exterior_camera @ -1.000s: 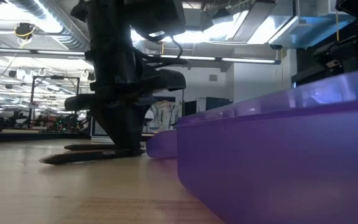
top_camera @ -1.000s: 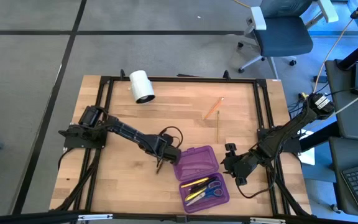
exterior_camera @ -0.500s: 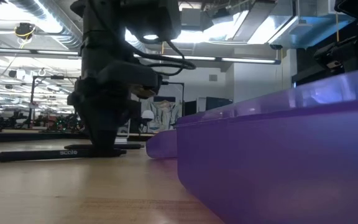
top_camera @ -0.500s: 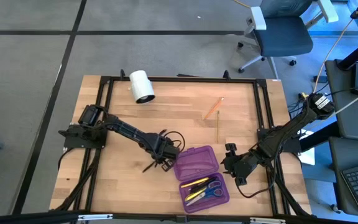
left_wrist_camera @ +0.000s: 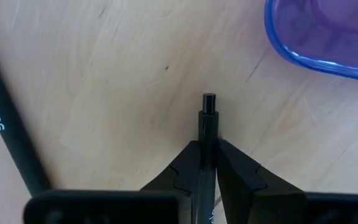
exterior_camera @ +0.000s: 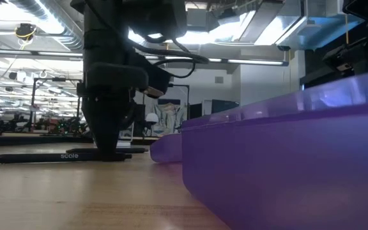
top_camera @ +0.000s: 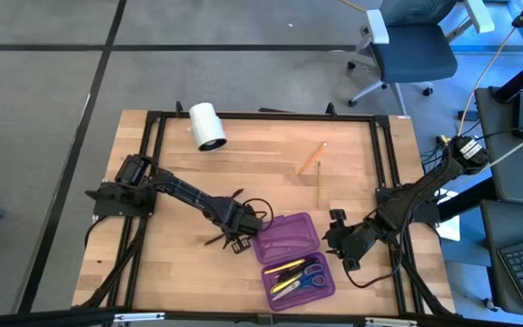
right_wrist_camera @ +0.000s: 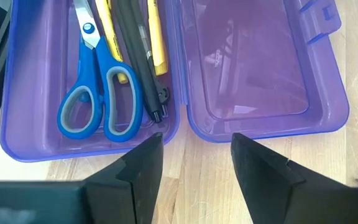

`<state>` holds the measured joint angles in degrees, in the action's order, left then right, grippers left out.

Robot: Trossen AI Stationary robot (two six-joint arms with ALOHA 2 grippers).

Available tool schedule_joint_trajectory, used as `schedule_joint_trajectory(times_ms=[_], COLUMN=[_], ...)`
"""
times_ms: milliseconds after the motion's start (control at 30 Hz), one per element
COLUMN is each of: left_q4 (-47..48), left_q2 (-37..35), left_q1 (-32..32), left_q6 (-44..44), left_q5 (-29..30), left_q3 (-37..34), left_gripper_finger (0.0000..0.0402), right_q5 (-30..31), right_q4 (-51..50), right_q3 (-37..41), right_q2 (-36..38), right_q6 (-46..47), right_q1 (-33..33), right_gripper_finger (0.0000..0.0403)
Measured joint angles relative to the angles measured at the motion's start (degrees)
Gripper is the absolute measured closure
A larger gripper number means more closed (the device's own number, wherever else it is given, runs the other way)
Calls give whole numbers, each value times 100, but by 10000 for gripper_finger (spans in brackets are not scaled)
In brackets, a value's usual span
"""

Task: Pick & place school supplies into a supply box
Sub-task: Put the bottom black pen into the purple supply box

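Note:
The purple supply box (top_camera: 296,259) lies open near the table's near edge. Its tray (right_wrist_camera: 30,134) holds blue-handled scissors (right_wrist_camera: 98,93), yellow pens and a black pen. My left gripper (top_camera: 235,238) stands just left of the box lid (left_wrist_camera: 328,37), pointing down, shut on a thin black pen (left_wrist_camera: 208,118). A second black pen marked "scale" (exterior_camera: 62,156) lies flat on the table beside it and also shows in the left wrist view (left_wrist_camera: 8,140). My right gripper (top_camera: 339,239) is open and empty, just right of the box. My left gripper pinches the thin black pen's shaft (left_wrist_camera: 207,140) between its two fingertips, a little back from the pen's end (left_wrist_camera: 209,101), which sticks out past them. The fingers come from above, pointing down, and lie across the pen. The pen is level, at the table top.
An orange pencil (top_camera: 311,156) and a thin wood-tone pencil (top_camera: 319,184) lie at the far right of the table. A white cylinder roll (top_camera: 207,125) lies at the far left. A black frame runs round the table's edge (top_camera: 157,116).
My left gripper has gone a little toward the table's left and has turned about its upright axis. The black pen it holds has swung round with it and now lies flat, pointing toward the table's left.

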<state>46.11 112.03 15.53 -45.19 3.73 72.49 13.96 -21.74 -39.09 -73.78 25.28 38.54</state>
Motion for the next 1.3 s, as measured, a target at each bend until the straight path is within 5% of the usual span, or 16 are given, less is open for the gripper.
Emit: schedule_joint_trajectory(times_ms=[433, 833, 1300], left_q4=[592, -2444, -3736], left_q2=[19, 1, 964], left_q1=[51, 188, 370], left_q6=[-150, 393, 389], left_q5=[-314, -841, -730], left_q3=[1355, 2350, 2354], left_gripper_finger=[370, 370, 371], right_q5=[0, -8, -49], right_q4=[-177, -695, -1084], right_q3=[0, 0, 0], right_q2=[2, 2, 7], right_q6=[177, 650, 912], right_q1=[0, 0, 0], right_gripper_finger=[210, 210, 210])
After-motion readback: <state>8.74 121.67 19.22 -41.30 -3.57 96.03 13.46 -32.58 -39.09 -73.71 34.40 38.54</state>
